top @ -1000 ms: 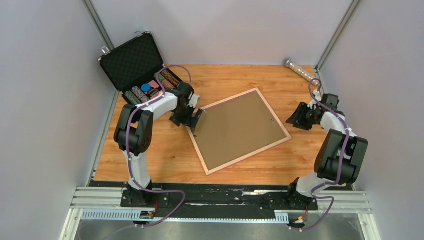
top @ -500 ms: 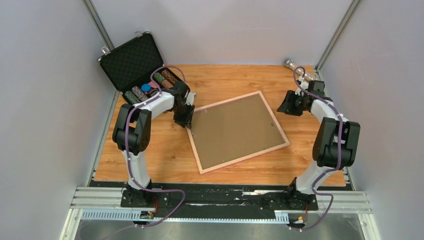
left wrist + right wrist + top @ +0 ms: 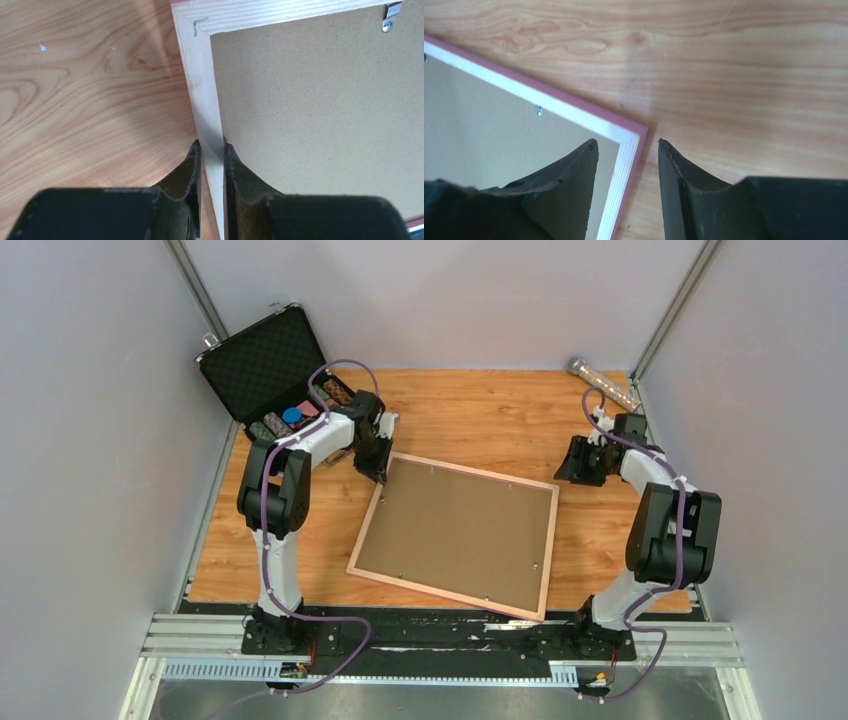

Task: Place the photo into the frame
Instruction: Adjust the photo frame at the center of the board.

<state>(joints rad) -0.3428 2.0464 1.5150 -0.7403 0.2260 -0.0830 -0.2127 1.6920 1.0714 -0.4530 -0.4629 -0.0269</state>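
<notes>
Since a second ago the frame has swung from a diamond tilt to nearly square with the table and slid toward the near edge. The right gripper has moved to its far right corner.

Frame lies face down mid-table: pale raw-wood back rail, thin pink outer edge, staple at the corner joint. Brown matte fibreboard backing board fills it, held by small metal clips.

Left gripper fingers are clamped across the left rail near the far corner. Right gripper fingers are spread, straddling the far right corner without touching it.

Photo not in view; possibly under the backing, can't tell.

Step looks like positioning the frame. Next likely needs the right fingers to close on that corner, then the clips turned and the backing lifted. The thin rail could slip.
</notes>
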